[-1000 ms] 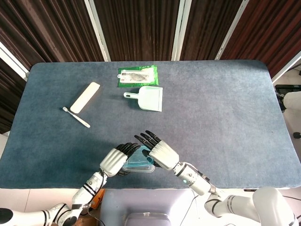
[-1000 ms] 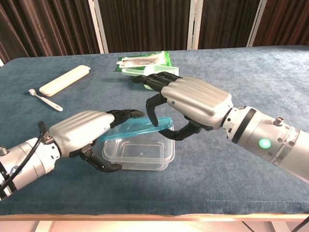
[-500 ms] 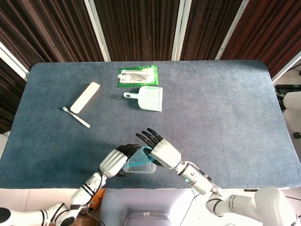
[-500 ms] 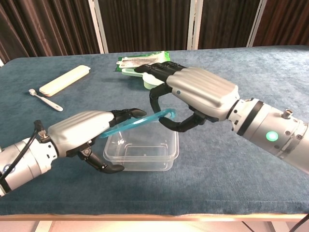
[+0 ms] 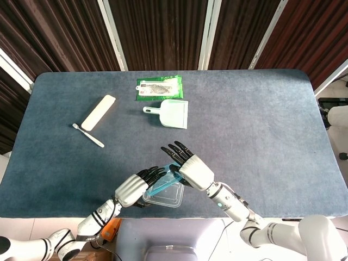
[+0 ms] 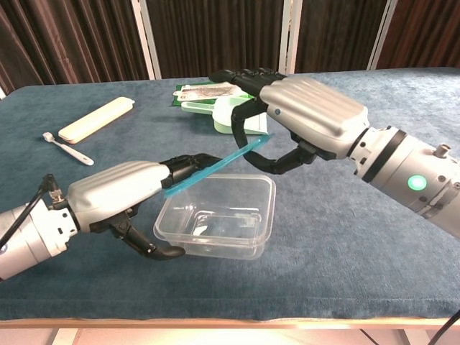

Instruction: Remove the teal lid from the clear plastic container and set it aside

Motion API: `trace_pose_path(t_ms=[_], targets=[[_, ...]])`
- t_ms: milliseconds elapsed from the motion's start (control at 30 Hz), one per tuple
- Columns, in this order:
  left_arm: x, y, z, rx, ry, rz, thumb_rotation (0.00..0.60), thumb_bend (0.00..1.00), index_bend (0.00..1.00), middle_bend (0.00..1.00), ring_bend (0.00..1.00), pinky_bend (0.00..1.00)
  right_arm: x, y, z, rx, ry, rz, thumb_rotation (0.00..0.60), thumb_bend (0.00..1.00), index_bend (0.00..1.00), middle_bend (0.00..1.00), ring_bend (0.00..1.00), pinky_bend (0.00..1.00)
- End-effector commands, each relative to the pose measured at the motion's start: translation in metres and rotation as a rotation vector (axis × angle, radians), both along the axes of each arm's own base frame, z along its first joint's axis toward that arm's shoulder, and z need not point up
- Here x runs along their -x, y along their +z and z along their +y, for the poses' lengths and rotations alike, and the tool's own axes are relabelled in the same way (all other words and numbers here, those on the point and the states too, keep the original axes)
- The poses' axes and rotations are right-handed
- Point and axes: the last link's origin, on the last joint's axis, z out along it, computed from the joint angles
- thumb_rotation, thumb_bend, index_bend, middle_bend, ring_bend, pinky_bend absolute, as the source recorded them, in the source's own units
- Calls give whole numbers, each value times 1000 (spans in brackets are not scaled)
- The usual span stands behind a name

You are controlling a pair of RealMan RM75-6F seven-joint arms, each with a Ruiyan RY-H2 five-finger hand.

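Note:
The clear plastic container (image 6: 215, 219) (image 5: 166, 197) stands near the table's front edge. Above it the teal lid (image 6: 215, 167) (image 5: 161, 185) is tilted steeply, high end to the right. My right hand (image 6: 309, 118) (image 5: 191, 168) pinches that high end between thumb and fingers. My left hand (image 6: 122, 194) (image 5: 132, 188) is at the container's left side, fingers lying over the lid's low end and thumb curled by the near-left corner. The exact contact under the left fingers is hidden.
At the back of the blue table (image 5: 261, 125) lie a pale green dustpan (image 5: 171, 113) and a green packet (image 5: 159, 87). A cream case (image 5: 98, 112) and a toothbrush (image 5: 88, 135) lie at the back left.
My right hand has risen and moved back, tipping the lid's right end much higher off the container. The container has shifted slightly to the right. The left hand has stayed at the container's left side.

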Motion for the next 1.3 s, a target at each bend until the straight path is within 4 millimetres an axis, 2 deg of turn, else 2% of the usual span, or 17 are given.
trace_pose_path(t_ms=[33,133,233,467,667,900,1100,1300], targets=[[-1,0,1,-1,-4,-8,600,266,0,0,0,0,0,1,-1,4,0,-1,600,725,748,153,0,0],[-2,1,4,-9,-10,-21,600,265,0,0,0,0,-1,6,-2,18,3,-10,600,725,748,153,0,0],[-2,3,9,-35,-23,-29,600,265,0,0,0,0,0,19,-6,49,7,-33,600,725,748,153,0,0],[2,6,13,-60,-31,-16,600,261,0,0,0,0,10,42,-12,98,1,-28,600,726,748,153,0,0],[16,23,17,-118,-29,23,600,249,0,0,0,0,34,72,-23,176,-22,13,600,726,748,153,0,0],[47,55,23,-209,36,70,600,262,0,0,0,0,82,101,-39,286,-85,167,600,725,748,153,0,0],[73,79,25,-268,121,73,600,317,0,0,0,0,118,93,-42,283,-135,258,600,726,725,153,0,0],[103,98,23,-311,225,62,600,319,0,0,0,0,140,74,-27,205,-151,290,600,725,622,153,0,0]])
